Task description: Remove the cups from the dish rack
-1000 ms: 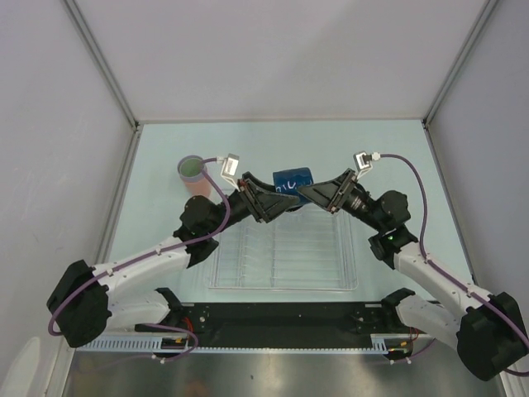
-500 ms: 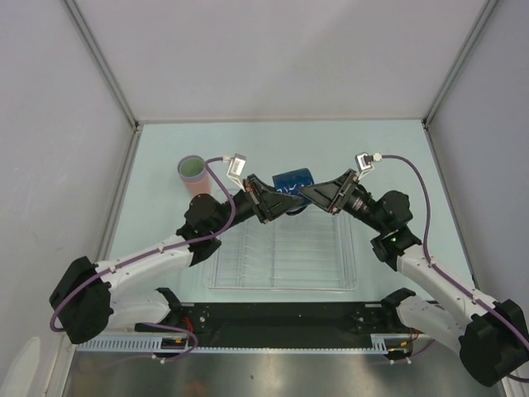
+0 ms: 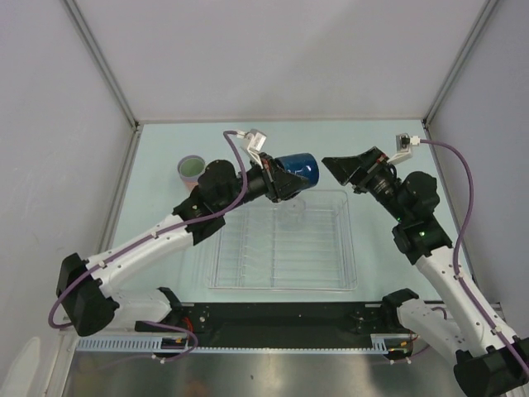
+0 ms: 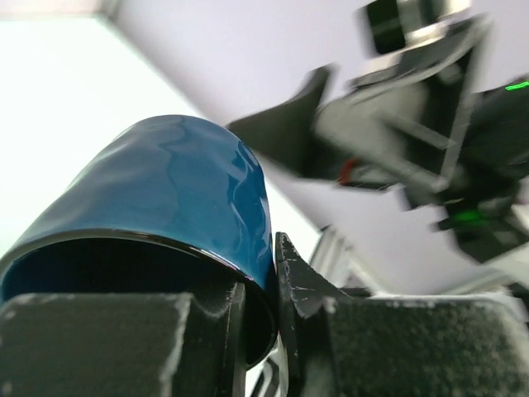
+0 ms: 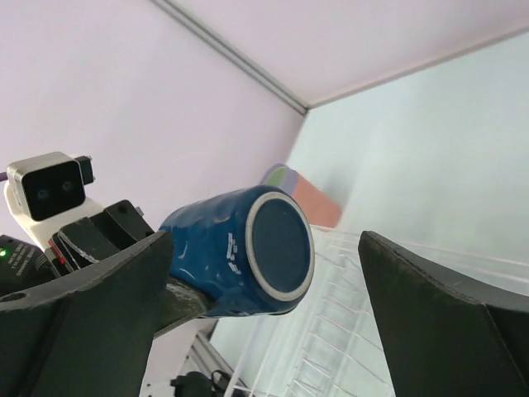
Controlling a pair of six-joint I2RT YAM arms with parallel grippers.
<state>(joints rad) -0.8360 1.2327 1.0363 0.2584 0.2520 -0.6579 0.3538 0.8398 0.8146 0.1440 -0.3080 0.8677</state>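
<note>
Carriage of the dark blue mug to a resting place looks to be the step in hand. The left gripper pinches the mug's wall at the rim, one finger inside the mouth and one outside (the left wrist view shows this plainly). It holds the mug in the air over the far edge of the dish rack, tipped on its side with the base turned toward the right arm. The right gripper hangs apart from it above the rack's far right corner, fingers spread wide and holding nothing. To do this well, the left arm should carry the mug clear of the rack's low wall before lowering it, since a rim pinch resists twisting poorly and a knock could turn the mug in the pads. A sensible goal is the bare table near the salmon-pink tumbler, which stands upright outside the rack beyond its far left corner, with a gap left between the two. The wrist should roll until the base faces down, lower until it sits flat, and only then release. One other cup shows in the rack from above, though it is clear and hard to see.
</note>
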